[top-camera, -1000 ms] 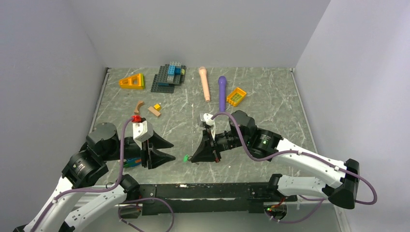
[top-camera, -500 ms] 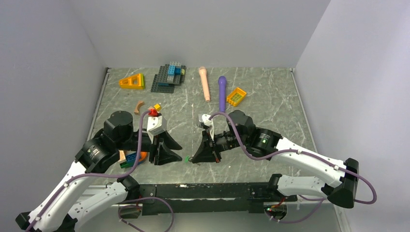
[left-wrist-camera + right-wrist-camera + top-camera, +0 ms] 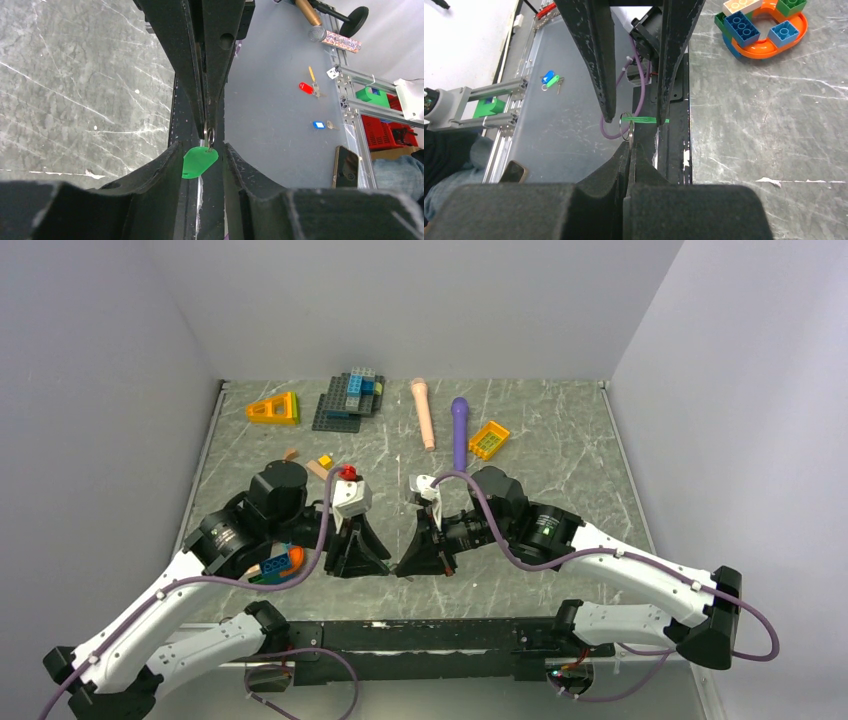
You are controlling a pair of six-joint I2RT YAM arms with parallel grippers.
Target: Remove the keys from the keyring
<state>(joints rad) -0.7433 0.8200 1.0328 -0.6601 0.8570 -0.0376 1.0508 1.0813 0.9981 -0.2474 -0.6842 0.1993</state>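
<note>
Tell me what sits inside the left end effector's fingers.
A green tag hanging from the ring that the right end effector pinches. No key blade shows; the tag may cover it.

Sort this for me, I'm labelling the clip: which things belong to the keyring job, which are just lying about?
Job: keyring, green key tag, right claw shut on the keyring, left claw open around the tag.
Lying about: brick stack, yellow wedge, pink stick, purple stick, orange ring of bricks.

A green tag (image 3: 199,161) on a ring (image 3: 209,136) is seen between the parted fingers of the left tool (image 3: 201,150); the ring is pinched by the right tool (image 3: 205,118).
</note>
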